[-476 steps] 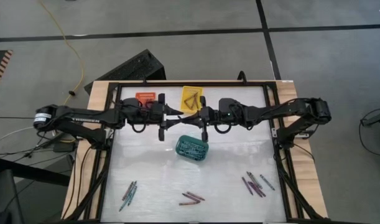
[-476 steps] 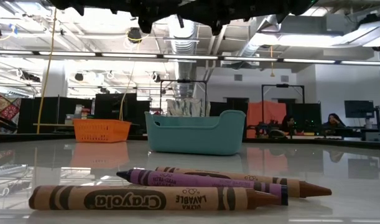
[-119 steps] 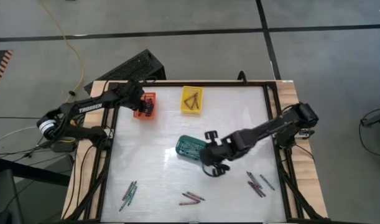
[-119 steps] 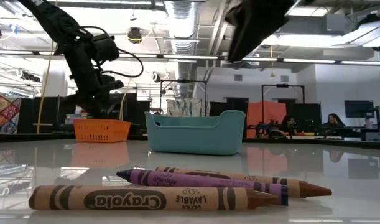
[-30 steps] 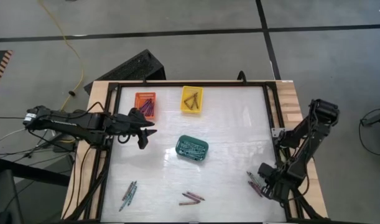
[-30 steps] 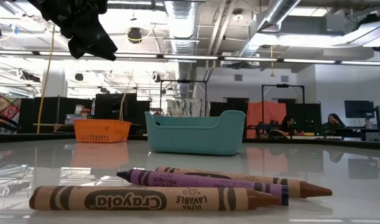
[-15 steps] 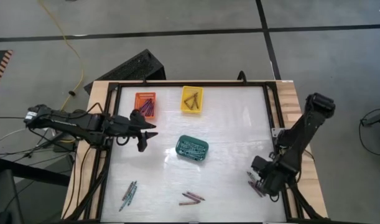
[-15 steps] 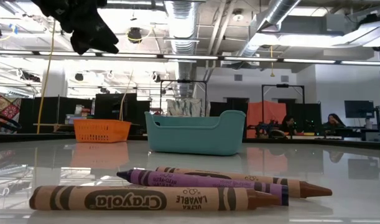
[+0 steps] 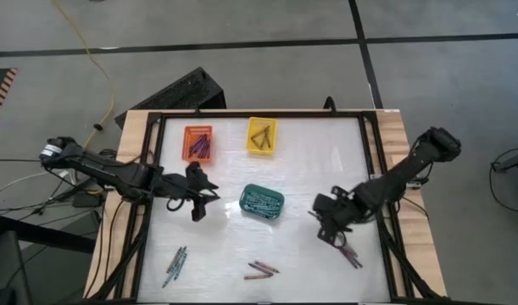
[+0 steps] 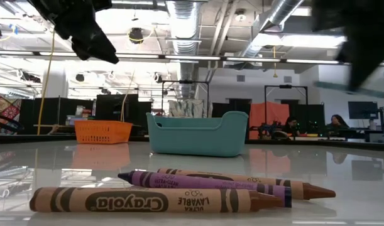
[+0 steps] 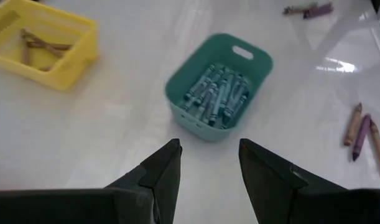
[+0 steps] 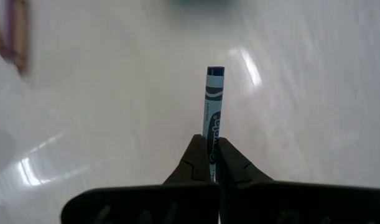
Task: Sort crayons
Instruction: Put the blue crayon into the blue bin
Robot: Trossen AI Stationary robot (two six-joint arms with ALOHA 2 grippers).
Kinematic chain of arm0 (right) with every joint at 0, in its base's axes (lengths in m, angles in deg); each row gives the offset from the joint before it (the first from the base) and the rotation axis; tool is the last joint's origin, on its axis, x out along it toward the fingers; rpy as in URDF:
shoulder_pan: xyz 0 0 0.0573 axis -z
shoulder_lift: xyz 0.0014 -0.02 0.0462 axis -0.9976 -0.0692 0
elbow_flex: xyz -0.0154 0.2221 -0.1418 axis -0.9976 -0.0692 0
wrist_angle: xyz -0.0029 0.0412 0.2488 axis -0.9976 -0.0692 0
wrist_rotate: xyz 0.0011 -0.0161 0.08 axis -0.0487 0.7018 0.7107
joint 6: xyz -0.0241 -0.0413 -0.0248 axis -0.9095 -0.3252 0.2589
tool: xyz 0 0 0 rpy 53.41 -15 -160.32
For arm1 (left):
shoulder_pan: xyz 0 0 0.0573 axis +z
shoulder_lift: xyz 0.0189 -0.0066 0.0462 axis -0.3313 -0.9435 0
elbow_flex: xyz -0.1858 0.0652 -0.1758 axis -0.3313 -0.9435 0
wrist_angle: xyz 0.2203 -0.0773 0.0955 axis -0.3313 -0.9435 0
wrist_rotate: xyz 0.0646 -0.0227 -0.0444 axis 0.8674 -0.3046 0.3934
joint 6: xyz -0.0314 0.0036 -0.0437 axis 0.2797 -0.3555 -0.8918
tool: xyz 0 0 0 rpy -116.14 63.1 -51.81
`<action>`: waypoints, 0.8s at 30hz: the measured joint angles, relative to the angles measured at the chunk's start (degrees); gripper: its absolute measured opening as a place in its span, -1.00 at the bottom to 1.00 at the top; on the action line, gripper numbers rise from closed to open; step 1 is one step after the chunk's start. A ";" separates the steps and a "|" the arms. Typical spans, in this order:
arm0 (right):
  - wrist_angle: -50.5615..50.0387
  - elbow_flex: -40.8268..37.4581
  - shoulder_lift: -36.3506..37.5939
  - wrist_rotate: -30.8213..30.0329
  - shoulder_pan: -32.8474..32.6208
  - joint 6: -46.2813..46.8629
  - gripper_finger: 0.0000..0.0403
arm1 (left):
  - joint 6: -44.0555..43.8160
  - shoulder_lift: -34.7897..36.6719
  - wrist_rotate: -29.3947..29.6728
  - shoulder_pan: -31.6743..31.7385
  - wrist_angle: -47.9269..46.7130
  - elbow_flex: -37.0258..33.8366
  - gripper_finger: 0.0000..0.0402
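Now three baskets on the table (image 9: 318,169): orange basket (image 9: 199,142) at 11 o'clock, yellow basket (image 9: 261,135) at 12, teal basket (image 9: 262,202) near centre. Loose crayons lie in three groups along the 6 o'clock edge: roughly four at 7 o'clock (image 9: 175,265), three at 6 (image 9: 260,270), a few, count unclear, at 5 (image 9: 350,253), partly under the right arm. Low view confirms three in the middle group: brown (image 10: 148,201), purple (image 10: 204,182), another brown (image 10: 298,188).

Right end effector (image 9: 325,223) sits at 4 o'clock of the teal basket, clamped tight on one blue-grey crayon (image 12: 212,118), which sticks out straight ahead past the fingertips. Left end effector (image 9: 197,203) hovers at 9 o'clock of the teal basket, fingers (image 11: 162,171) apart and empty, the basket's teal crayons (image 11: 216,96) dead ahead of it.
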 joint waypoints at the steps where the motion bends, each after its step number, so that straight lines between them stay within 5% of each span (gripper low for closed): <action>1: 1.51 0.35 -0.03 0.01 1.58 -2.58 -1.00 | 0.03 -1.05 -0.07 -0.45 0.59 0.00 -0.25; 11: 17.49 3.12 -0.36 4.15 14.53 -24.10 -1.00 | -1.33 -9.58 -0.14 -5.77 3.08 0.00 -0.25; 24: 30.97 3.17 -1.57 10.29 22.00 -36.87 -1.00 | -6.21 -11.98 2.19 -13.07 3.08 -0.04 -0.25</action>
